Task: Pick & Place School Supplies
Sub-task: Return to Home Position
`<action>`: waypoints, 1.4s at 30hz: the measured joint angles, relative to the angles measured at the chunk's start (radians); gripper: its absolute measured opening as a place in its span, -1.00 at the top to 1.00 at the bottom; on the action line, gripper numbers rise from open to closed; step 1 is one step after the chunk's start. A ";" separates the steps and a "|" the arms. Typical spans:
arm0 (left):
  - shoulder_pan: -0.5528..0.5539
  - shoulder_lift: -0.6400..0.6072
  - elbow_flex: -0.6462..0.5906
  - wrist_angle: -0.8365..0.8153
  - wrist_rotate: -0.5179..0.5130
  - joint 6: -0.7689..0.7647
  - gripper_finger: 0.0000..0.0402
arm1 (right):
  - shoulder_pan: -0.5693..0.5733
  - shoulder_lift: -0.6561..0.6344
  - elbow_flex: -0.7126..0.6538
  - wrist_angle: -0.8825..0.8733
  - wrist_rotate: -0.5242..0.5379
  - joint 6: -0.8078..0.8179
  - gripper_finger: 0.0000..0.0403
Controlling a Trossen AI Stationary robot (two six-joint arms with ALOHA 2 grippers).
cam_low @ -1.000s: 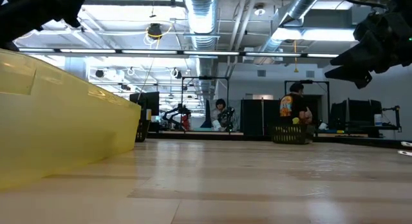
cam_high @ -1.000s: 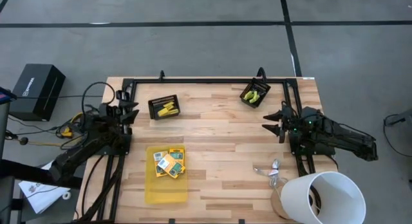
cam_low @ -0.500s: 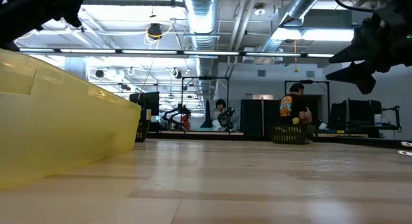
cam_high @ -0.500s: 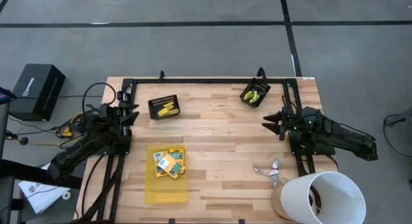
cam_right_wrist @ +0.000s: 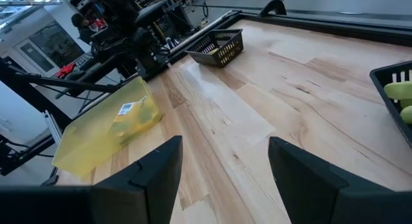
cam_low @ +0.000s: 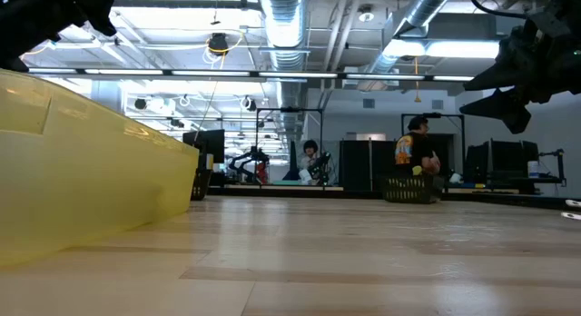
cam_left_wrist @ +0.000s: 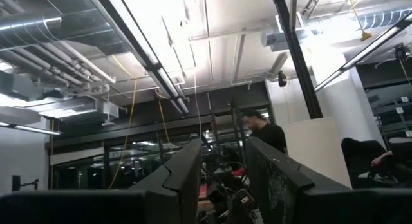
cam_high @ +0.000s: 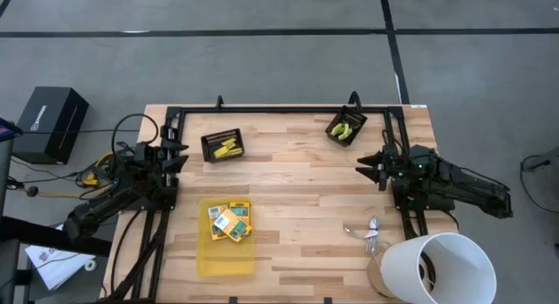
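Printed green-yellow-orange boxes [cam_high: 231, 220] lie in a translucent yellow tray [cam_high: 224, 255] near the table's front left. Short yellow sticks [cam_high: 225, 148] sit in a black basket [cam_high: 210, 150] at the far left. Yellow-green handled tools [cam_high: 343, 129] fill a second black basket [cam_high: 356, 120] at the far right. My left gripper [cam_high: 177, 152] hovers open by the left edge, close to the stick basket; its wrist view [cam_left_wrist: 222, 185] looks up into the room. My right gripper [cam_high: 370, 167] hovers open over bare wood, nearer than the tool basket, facing the tray [cam_right_wrist: 106, 130].
Silvery clips [cam_high: 367, 233] lie near the front right, beside a large white round tub [cam_high: 439, 267]. A black frame [cam_high: 279, 109] runs along the far edge. Bare wood stretches across the table's middle [cam_high: 297, 190]. People stand in the room beyond [cam_low: 413, 153].
My right gripper has turned a little at the wrist while staying open over the same spot. Nothing on the table has moved.
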 joint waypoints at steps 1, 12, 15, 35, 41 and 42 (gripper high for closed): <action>0.002 0.000 0.000 0.000 0.000 0.000 0.41 | 0.000 0.000 0.000 -0.001 0.000 0.000 -0.10; -0.127 0.000 0.000 0.001 0.001 0.000 0.41 | 0.006 0.000 -0.110 0.288 0.002 0.000 -0.10; -0.185 0.000 0.000 0.001 0.002 0.000 0.41 | 0.006 0.000 -0.158 0.425 0.002 0.000 -0.10; -0.228 0.000 0.000 0.000 0.003 0.000 0.41 | 0.006 0.008 -0.166 0.444 0.002 0.000 -0.10; -0.228 0.000 0.000 -0.008 0.003 0.000 0.41 | 0.006 0.008 -0.166 0.444 0.002 -0.001 -0.10; -0.230 0.000 0.000 -0.029 0.003 0.000 0.41 | 0.006 0.008 -0.166 0.444 0.002 -0.001 -0.10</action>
